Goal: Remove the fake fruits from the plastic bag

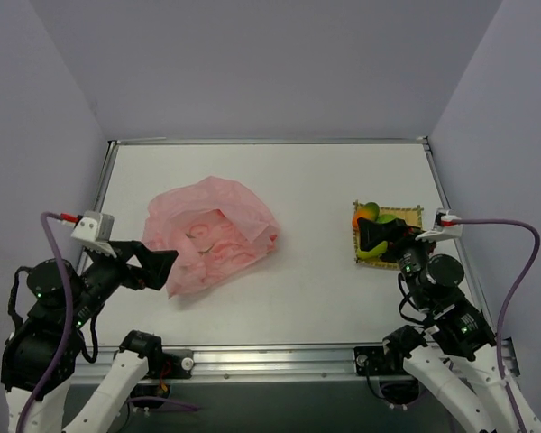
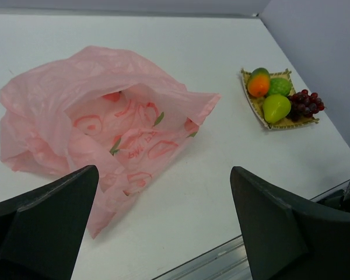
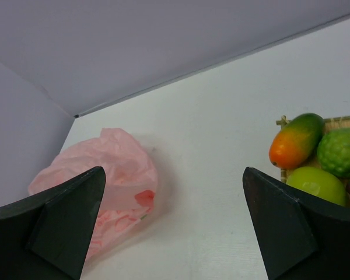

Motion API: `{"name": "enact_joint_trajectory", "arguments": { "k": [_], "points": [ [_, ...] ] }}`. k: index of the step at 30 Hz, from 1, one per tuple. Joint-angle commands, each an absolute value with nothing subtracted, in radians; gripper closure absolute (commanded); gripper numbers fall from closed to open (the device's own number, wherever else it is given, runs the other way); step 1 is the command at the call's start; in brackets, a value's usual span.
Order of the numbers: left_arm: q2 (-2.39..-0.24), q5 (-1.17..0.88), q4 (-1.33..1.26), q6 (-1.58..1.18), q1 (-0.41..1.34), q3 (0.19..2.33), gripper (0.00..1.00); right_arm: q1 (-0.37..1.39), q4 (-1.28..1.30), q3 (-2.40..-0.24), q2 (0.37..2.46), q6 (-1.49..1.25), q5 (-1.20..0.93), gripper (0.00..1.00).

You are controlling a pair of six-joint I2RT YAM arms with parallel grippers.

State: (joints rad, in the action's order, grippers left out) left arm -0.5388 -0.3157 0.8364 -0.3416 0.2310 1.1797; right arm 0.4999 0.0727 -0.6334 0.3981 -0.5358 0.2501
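Four fake fruits, one of each kind, sit together at the upper right of the left wrist view. There is a mango (image 2: 258, 83), a bumpy lime-green fruit (image 2: 279, 86), a pear (image 2: 275, 108) and a dark grape bunch (image 2: 304, 103), all on a single yellow woven mat (image 2: 250, 98). The one pink plastic bag (image 1: 212, 234) lies crumpled left of centre on the white table (image 1: 325, 180), well apart from the mat. Its mouth gapes, and the folds hide how deep it goes.

From above, the right gripper (image 1: 373, 237) covers most of the mat, so only the mango and parts of the lime-green fruit and the pear show. It touches no fruit there. In the right wrist view the grapes are cut off at the right edge.

The left gripper (image 1: 165, 268) is held high, pointing toward the bag's lower left edge. Its fingers are spread wide and hold nothing. The right gripper's fingers are also spread wide, with bare table and part of the bag in view between them, and the fruits show past its right finger (image 3: 291, 233).
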Motion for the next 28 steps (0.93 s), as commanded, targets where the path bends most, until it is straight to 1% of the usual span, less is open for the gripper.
{"name": "enact_joint_trajectory", "arguments": {
  "k": [1, 6, 12, 16, 21, 28],
  "points": [
    [-0.509, -0.281, 0.824, -0.322, 0.236, 1.216, 0.06, 0.506, 0.118, -0.742, 0.41, -0.482, 0.14, 0.0],
    [-0.485, -0.253, 0.821, -0.327, 0.236, 1.256, 0.06, 0.506, 0.117, -0.816, 0.33, -0.439, 0.14, 0.0],
    [-0.503, -0.35, 0.75, -0.327, 0.236, 1.293, 0.06, 0.506, 0.121, -0.857, 0.299, -0.411, 0.169, 0.0],
    [-0.486, -0.368, 0.69, -0.342, 0.236, 1.286, 0.06, 0.506, 0.126, -0.884, 0.304, -0.387, 0.175, 0.0],
    [-0.448, -0.37, 0.65, -0.356, 0.236, 1.212, 0.06, 0.506, 0.13, -0.893, 0.311, -0.371, 0.213, 0.0],
    [-0.391, -0.334, 0.615, -0.373, 0.236, 1.083, 0.06, 0.505, 0.129, -0.894, 0.373, -0.356, 0.221, 0.0]
  ]
}}
